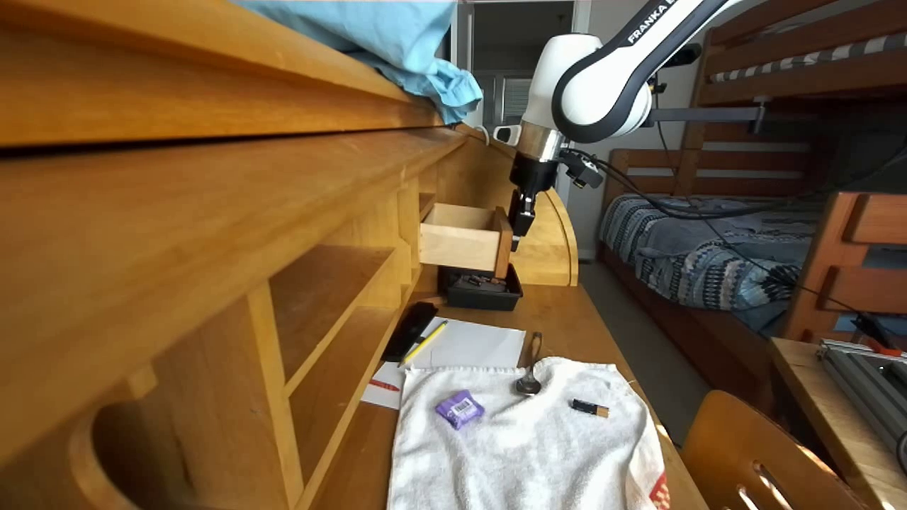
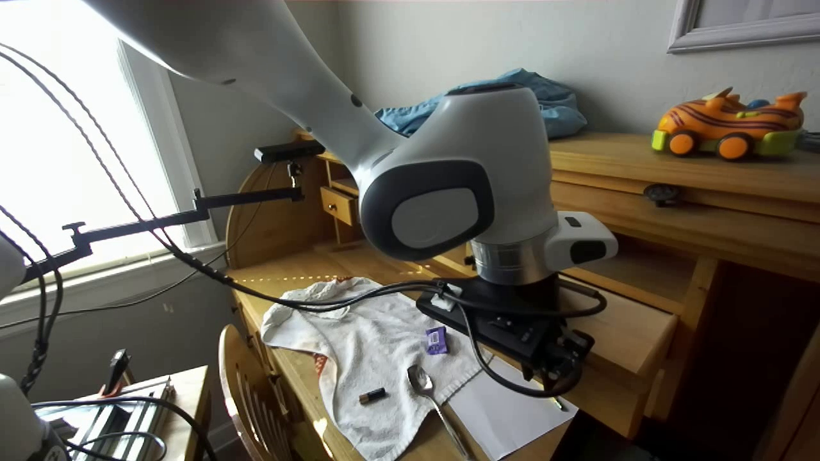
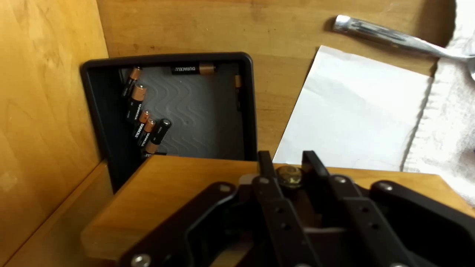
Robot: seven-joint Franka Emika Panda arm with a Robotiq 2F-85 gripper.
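A small brass knob [image 3: 289, 176] is on the front of a light wooden drawer [image 1: 460, 246], which stands pulled out of the desk's upper shelves. My gripper [image 3: 287, 157] has one finger on each side of the knob, close against it, and looks shut on it. In an exterior view the gripper [image 1: 519, 227] points down at the drawer's front. The drawer also shows in an exterior view [image 2: 618, 326], partly behind the wrist, where the fingers are hidden. Below the drawer, a black tray [image 3: 254, 118] on the desk holds several Duracell batteries [image 3: 134, 104].
A white towel [image 1: 510, 467] on the desk bears a purple packet [image 1: 460, 409], a battery [image 1: 589, 408] and a spoon [image 1: 528, 382]. White paper [image 1: 489, 343] with a yellow pencil [image 1: 424, 343] lies by the tray. Shelves [image 1: 340, 283] line one side; a chair [image 1: 765, 453] stands at the desk's edge.
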